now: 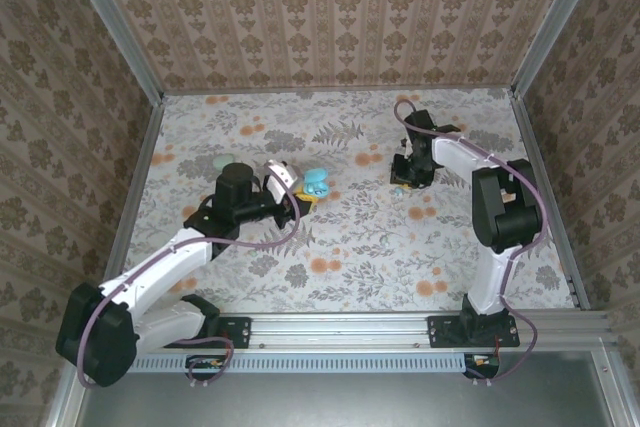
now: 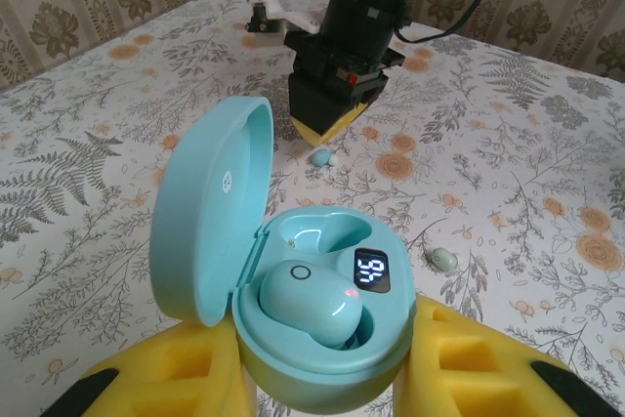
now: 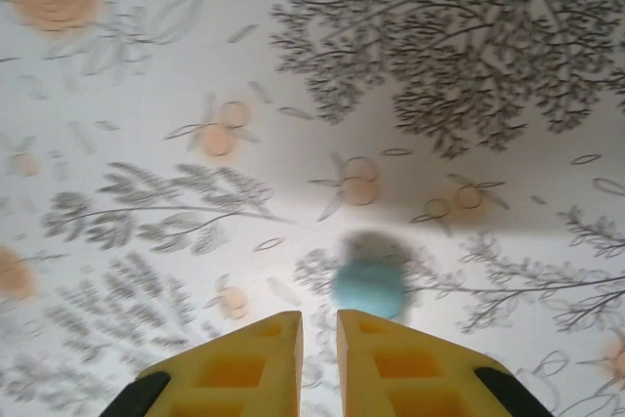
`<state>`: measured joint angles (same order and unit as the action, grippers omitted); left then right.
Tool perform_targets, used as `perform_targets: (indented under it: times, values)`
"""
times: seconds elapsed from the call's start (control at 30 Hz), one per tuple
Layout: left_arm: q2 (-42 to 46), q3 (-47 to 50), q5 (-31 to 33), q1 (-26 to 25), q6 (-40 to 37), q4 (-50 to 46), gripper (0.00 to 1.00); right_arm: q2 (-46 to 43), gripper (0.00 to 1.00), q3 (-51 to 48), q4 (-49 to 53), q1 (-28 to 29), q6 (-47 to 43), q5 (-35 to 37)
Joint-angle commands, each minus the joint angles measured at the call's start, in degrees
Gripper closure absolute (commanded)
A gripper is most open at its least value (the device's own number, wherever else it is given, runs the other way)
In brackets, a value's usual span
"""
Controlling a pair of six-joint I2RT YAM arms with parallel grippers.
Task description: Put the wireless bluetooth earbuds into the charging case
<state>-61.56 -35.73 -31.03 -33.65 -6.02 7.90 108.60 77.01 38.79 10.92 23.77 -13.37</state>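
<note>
The charging case (image 2: 256, 292) is a mint-teal oval with its lid open to the left and a lit display. My left gripper (image 2: 327, 344) is shut on its base between yellow fingers. It shows in the top view as the case (image 1: 317, 185) left of table centre, in the left gripper (image 1: 303, 197). One earbud (image 2: 311, 298) sits in the near socket; the far socket (image 2: 327, 233) is empty. A second earbud (image 3: 368, 287) lies on the table just ahead of my right gripper (image 3: 319, 317), slightly right of its fingertips. The fingers stand shut with a thin gap, holding nothing.
The right gripper (image 2: 332, 127) hovers low over the loose earbud (image 2: 321, 156) beyond the case. A small pale green lump (image 2: 442, 259) lies on the flowered tablecloth (image 1: 350, 247) to the right of the case. Patterned walls enclose the table on three sides.
</note>
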Motion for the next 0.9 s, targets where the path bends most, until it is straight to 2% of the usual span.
perform_targets:
  times: [0.0, 0.2, 0.37, 0.57, 0.67, 0.87]
  values:
    - [1.44, 0.96, -0.22, 0.27, 0.83, -0.67, 1.00, -0.92, 0.82, 0.47, -0.29, -1.32, -0.78, -4.58]
    - [1.88, 1.01, -0.35, 0.25, 0.95, -1.04, 1.00, 4.18, 0.78, 3.76, 0.86, -3.55, -3.16, -6.42]
    - [2.71, 1.16, -0.01, 0.25, 0.62, -2.07, 1.00, 4.15, 0.73, 2.83, -0.56, -4.75, -4.08, -6.70]
    - [3.12, 1.14, 0.18, 0.25, 0.40, -2.27, 1.00, 5.23, 0.71, 2.69, -1.85, -5.84, -9.52, -10.05]
    - [3.20, 0.89, 0.18, 0.29, 0.40, -2.49, 1.00, 6.81, 0.68, 4.09, -0.07, -5.89, -11.98, -9.52]
    - [3.05, 0.68, 0.18, 0.29, 0.44, -2.63, 1.00, 7.50, 0.68, 4.13, 1.97, -5.74, -15.54, -6.79]
